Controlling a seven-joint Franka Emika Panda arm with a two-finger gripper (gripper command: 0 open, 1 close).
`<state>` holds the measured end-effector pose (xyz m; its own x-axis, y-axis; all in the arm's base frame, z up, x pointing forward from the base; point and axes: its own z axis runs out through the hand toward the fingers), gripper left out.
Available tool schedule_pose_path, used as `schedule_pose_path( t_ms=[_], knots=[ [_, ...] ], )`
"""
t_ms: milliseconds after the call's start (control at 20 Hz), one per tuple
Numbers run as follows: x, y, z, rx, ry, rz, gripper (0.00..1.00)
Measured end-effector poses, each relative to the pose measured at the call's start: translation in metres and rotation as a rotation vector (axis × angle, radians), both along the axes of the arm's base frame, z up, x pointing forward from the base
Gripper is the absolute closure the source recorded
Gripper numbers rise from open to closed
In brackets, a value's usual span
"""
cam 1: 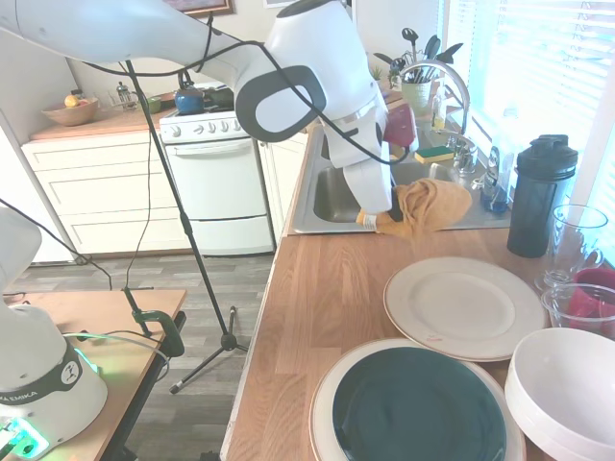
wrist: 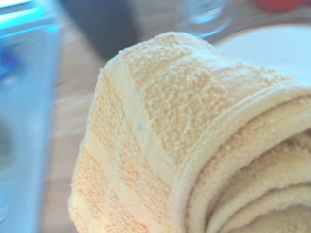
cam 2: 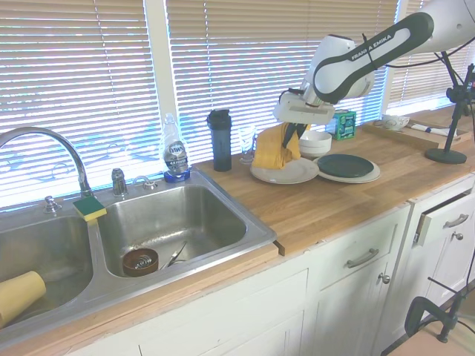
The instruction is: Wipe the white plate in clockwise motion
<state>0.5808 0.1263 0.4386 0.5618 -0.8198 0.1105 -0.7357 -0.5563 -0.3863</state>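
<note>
The white plate (cam 1: 464, 305) (cam 2: 289, 173) lies flat on the wooden counter, cream-white with a wide rim. My gripper (cam 1: 387, 217) (cam 2: 291, 136) is shut on a folded yellow towel (cam 1: 426, 205) (cam 2: 273, 147), held in the air above the counter between the sink and the plate. In the second exterior view the towel hangs just over the plate's left edge. The wrist view is filled by the towel (wrist: 194, 141), with a blurred piece of the plate (wrist: 272, 46) behind it.
A green-centred plate (cam 1: 418, 407) and a deep white bowl (cam 1: 567, 389) sit near the white plate. A black bottle (cam 1: 540, 195), clear glasses (cam 1: 575, 240) and a red cup (cam 1: 596, 293) stand by the window. The steel sink (cam 2: 171, 222) is beside the counter.
</note>
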Motion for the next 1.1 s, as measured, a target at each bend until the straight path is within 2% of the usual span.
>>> schedule_pose_path(
  t_ms=[450,800,1100],
  knots=[
    [0.021,-0.053,-0.040,-0.039,0.014,-0.074,1.00],
    [0.029,-0.048,-0.077,-0.044,0.014,-0.065,1.00],
    [0.044,-0.035,-0.093,-0.056,-0.010,-0.080,1.00]
  ],
)
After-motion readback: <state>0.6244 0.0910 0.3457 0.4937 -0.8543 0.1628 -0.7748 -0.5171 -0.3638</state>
